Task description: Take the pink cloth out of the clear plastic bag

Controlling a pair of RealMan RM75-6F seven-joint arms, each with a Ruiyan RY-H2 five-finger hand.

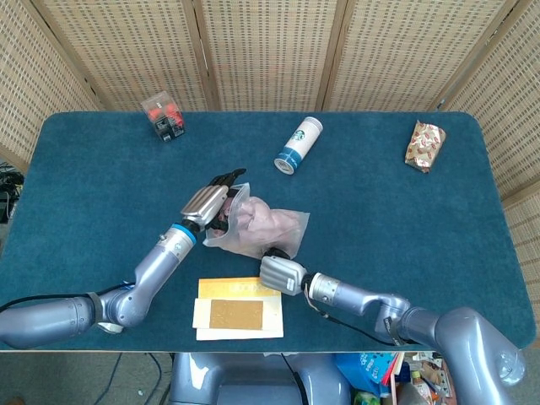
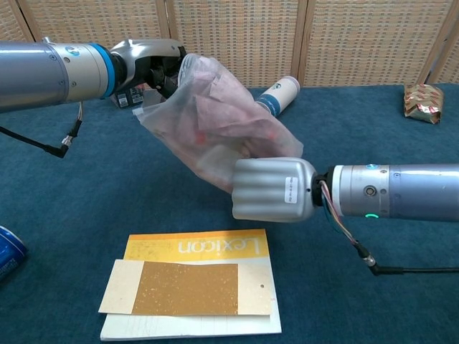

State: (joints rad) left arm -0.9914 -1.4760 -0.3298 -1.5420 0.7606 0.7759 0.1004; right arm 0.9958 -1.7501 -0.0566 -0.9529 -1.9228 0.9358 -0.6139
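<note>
1. The clear plastic bag (image 2: 215,122) is lifted off the table (image 1: 405,211) near its middle and stretched between the two hands, its mouth toward the left hand and its bottom toward the right hand.
2. The pink cloth (image 2: 222,107) is wholly inside the bag, crumpled and showing through the thin film; in the head view it reads as a pale pink mass (image 1: 261,224) filling most of the bag.
3. The left hand (image 1: 208,202) reaches into the bag's mouth for the pink cloth; in the chest view its fingers (image 2: 161,68) are at the cloth in the mouth.
4. The right hand (image 2: 275,190) is closed at the bag's lower end, its back to the chest camera; its fingers are curled together and appear to pinch the bag's bottom, though the contact itself is hidden.
5. A yellow booklet (image 2: 197,247) with a brown-faced card (image 2: 186,288) lying on it sits flat on the table just below the right hand.
6. Farther back a white and blue tumbler (image 1: 299,145) lies on its side; a small box with red contents (image 1: 164,116) stands near the far left edge, and a patterned snack packet (image 1: 424,145) lies near the far right.
7. A blue can (image 2: 8,251) shows at the chest view's left edge.
</note>
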